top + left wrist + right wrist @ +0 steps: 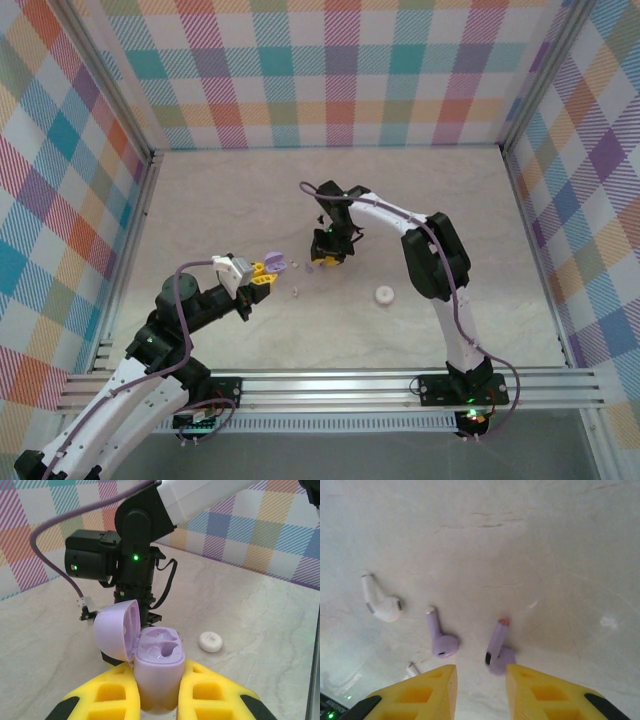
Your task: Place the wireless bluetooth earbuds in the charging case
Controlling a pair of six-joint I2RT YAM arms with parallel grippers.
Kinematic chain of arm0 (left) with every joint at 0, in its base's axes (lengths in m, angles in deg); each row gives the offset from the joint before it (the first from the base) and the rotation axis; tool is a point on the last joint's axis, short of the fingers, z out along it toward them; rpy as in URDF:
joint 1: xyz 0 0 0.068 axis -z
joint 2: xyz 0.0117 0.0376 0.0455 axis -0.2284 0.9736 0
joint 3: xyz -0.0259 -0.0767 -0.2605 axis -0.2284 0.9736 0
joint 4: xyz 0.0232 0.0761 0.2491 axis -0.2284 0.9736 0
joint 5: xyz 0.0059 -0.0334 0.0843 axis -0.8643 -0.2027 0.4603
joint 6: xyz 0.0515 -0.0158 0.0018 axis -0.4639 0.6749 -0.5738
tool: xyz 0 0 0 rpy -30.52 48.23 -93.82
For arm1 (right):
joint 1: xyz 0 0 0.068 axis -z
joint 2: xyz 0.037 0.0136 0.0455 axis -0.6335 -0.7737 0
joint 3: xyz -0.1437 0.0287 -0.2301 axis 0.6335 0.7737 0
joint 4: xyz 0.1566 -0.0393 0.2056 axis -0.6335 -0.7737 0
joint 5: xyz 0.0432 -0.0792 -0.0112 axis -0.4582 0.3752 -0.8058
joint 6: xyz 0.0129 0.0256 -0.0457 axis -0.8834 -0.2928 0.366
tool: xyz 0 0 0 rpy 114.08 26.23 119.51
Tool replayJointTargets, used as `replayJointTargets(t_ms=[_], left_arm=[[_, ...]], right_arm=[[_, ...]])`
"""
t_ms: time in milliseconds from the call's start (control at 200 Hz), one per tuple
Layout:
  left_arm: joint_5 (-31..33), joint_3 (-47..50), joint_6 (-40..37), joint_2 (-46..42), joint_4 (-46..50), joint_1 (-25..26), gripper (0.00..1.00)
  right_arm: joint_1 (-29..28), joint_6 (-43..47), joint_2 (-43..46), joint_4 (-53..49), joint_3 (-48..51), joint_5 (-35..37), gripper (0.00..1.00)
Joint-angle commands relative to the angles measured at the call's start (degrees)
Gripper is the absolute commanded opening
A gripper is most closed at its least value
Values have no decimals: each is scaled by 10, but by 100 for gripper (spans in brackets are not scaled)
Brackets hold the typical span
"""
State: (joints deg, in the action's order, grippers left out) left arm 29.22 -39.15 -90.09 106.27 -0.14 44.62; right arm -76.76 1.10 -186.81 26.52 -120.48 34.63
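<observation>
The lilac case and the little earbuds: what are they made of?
The lilac case looks like smooth moulded plastic, satin rather than mirror-shiny, with soft glints on its open lid. The purple earbuds and the white earbud look like hard plastic too, probably; the white one shows a brighter shine.

nothing legible: no lettering, brand, number or sign clear enough to read on anything in view.
</observation>
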Motion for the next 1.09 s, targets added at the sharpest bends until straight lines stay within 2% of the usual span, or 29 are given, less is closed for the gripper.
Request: replayJointTargets(t_ms=[0, 55, 90, 215, 330, 405, 605, 750, 1090], left_arm=[[-10, -2, 5, -9, -9, 2, 0], [-10, -1, 5, -10, -10, 2, 0], [-10, 0, 5, -10, -12, 3, 0], [-11, 2, 8, -9, -19, 2, 0], [-12, -3, 9, -11, -12, 2, 0], [-10, -6, 8, -14, -5, 2, 0], [-8, -10, 7, -19, 1, 3, 0], [-11, -16, 4, -20, 12, 2, 0], [-12, -16, 6, -23, 11, 2, 0]], right_arm=[[6, 74, 30, -29, -58, -40, 33], [6, 151, 13, -43, -92, -62, 29], [6, 210, -4, -60, -118, -81, 32], [6, 373, -67, -133, -202, -77, 31], [6, 441, -114, -178, -258, -52, 24], [6, 460, -141, -202, -286, -54, 22], [6, 469, -174, -197, -286, -67, 11], [6, 475, -181, -201, -281, -50, 9], [16, 462, -136, -169, -166, -8, 9]])
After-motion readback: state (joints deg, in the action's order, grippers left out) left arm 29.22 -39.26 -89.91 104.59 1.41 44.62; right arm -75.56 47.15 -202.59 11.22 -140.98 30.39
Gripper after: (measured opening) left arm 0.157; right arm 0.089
